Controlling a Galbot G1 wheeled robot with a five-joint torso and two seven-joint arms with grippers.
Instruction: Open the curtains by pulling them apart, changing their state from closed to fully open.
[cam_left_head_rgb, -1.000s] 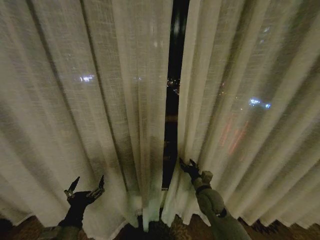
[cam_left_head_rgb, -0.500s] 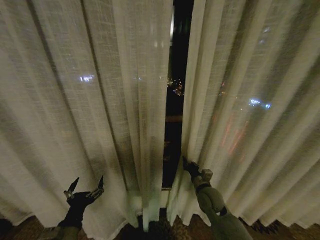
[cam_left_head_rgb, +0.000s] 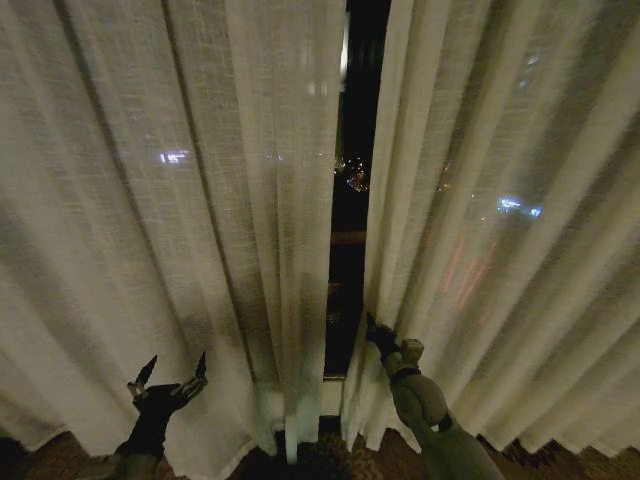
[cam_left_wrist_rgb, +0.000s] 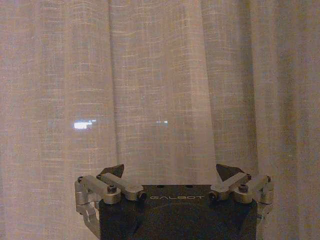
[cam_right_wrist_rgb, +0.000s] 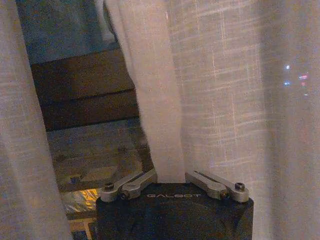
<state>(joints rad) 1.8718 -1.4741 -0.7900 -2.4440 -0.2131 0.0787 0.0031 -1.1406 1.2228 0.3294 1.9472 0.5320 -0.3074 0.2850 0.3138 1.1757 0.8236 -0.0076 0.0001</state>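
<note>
Low and right of centre in the head view, the right gripper (cam_left_head_rgb: 374, 329) is pinched on the inner edge of the right curtain (cam_left_head_rgb: 500, 200), a fold of cloth running between its fingers (cam_right_wrist_rgb: 135, 183). At lower left, the left gripper (cam_left_head_rgb: 172, 374) hangs spread wide, just before the left curtain (cam_left_head_rgb: 180, 200), gripping nothing. A narrow dark gap (cam_left_head_rgb: 350, 200) parts the panels at upper centre.

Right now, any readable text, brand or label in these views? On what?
"GALBOT": on the dark body of the left gripper, facing the curtains.
"GALBOT": on the body of the right gripper, fainter but legible.
Nothing else is readable; the lights behind the fabric are only glows.
</note>
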